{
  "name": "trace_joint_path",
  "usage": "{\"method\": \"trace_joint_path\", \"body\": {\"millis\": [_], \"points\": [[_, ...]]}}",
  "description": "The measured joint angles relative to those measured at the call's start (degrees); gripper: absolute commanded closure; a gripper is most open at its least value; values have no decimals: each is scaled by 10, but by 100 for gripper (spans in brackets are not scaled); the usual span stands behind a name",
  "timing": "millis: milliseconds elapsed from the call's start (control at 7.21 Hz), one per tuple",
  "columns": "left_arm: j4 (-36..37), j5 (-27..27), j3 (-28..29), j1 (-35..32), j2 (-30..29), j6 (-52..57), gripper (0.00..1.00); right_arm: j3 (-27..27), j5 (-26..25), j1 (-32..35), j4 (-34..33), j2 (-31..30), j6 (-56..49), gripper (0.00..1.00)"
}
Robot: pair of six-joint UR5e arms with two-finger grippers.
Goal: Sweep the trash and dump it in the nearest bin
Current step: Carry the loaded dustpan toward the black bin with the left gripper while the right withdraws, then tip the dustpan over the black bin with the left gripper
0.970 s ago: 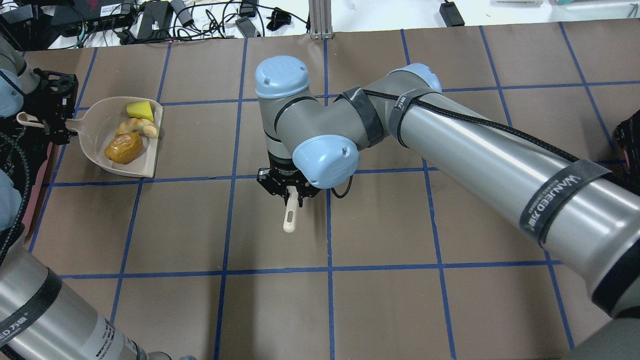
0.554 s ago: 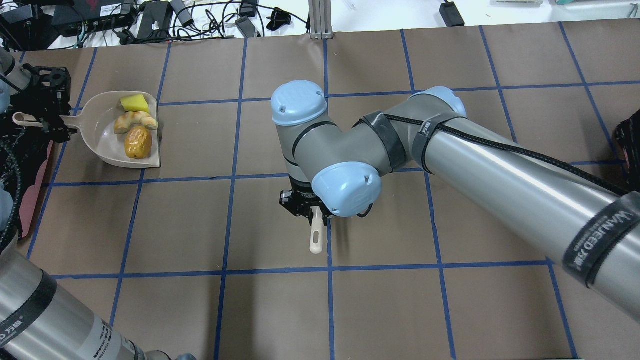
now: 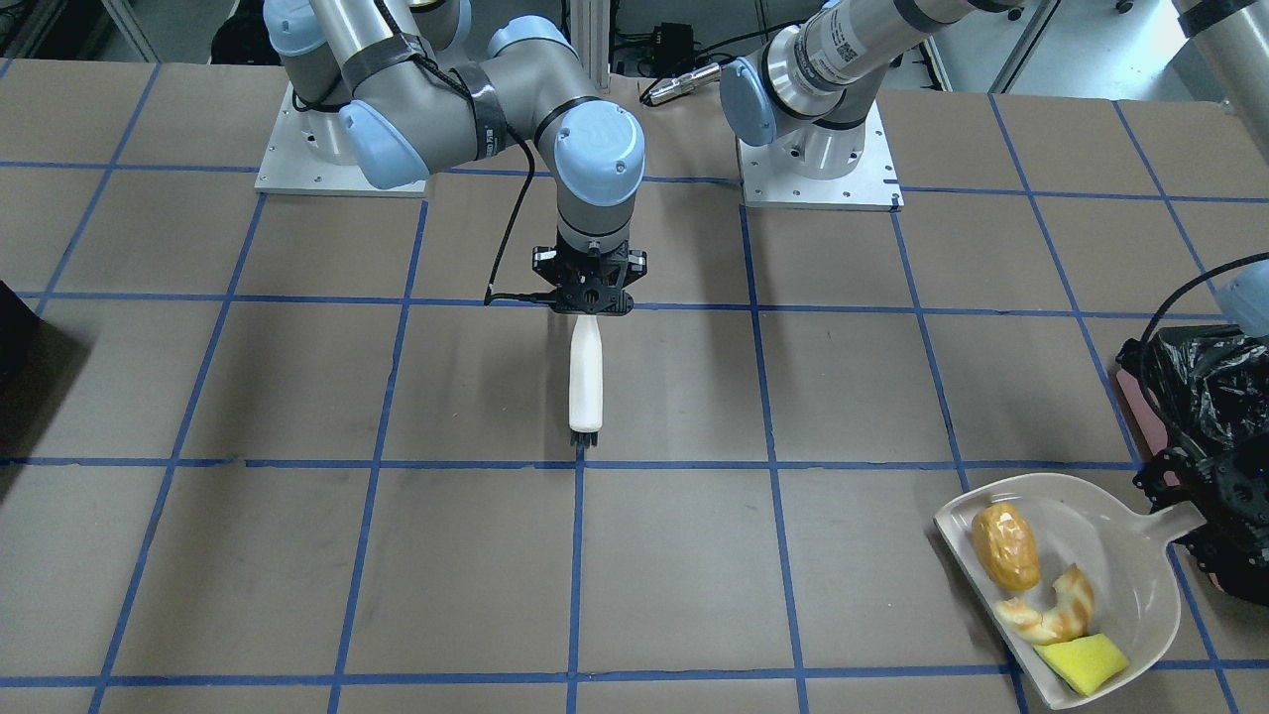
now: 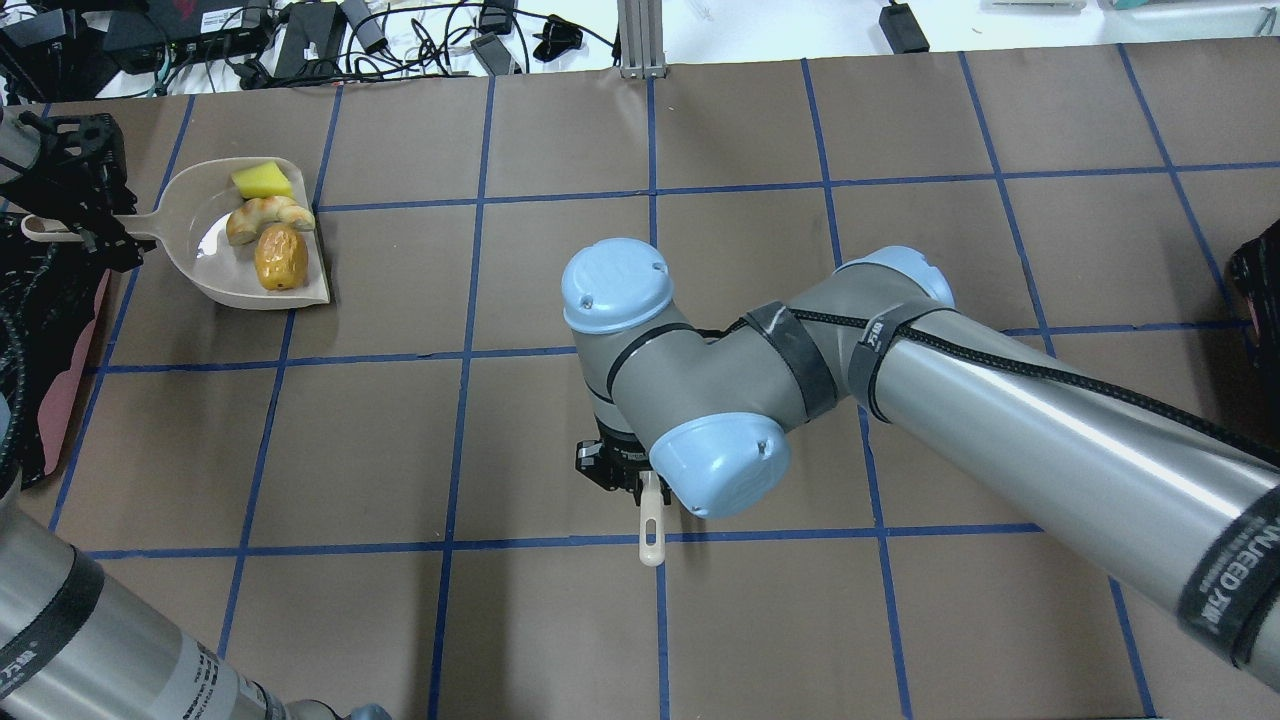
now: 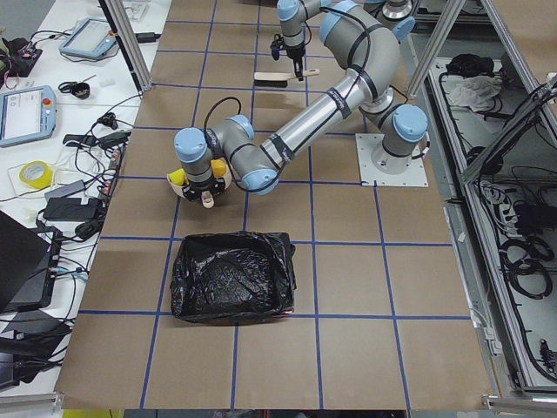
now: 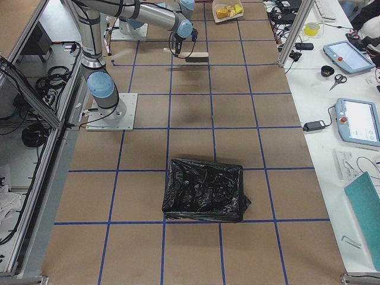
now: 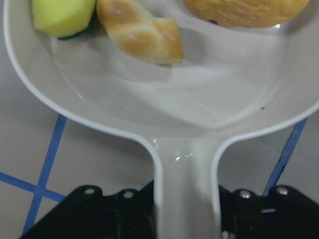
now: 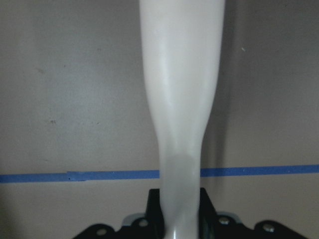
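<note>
The beige dustpan holds all three trash pieces: the orange-brown lump, the tan croissant piece and the yellow wedge. My left gripper is shut on the dustpan handle at the table's left edge, just beyond the pink-sided bin with its black bag. The front view shows the dustpan, the left gripper and the bin. My right gripper is shut on a white brush, held level over mid-table.
A second black-bagged bin stands at the table's right end, far from the dustpan, and shows at the overhead view's right edge. Cables and electronics lie beyond the far edge. The arm bases stand on the robot's side.
My right arm has drawn back toward the robot with the brush. My left gripper has moved the dustpan farther away and turned it; the orange-brown lump slid toward the pan's open edge.
</note>
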Motion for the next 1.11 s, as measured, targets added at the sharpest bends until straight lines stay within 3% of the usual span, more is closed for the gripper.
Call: {"method": "trace_joint_path", "body": {"millis": [277, 832, 970, 1109], "points": [[6, -42, 3, 15, 14, -32, 100, 14, -13, 20, -8, -1, -2, 100], [1, -158, 10, 127, 52, -111, 100, 44, -25, 25, -23, 0, -7, 100], [-11, -169, 11, 166, 62, -116, 100, 47, -26, 24, -27, 0, -9, 72], [-31, -172, 13, 208, 69, -118, 100, 48, -27, 23, -30, 1, -10, 50]]}}
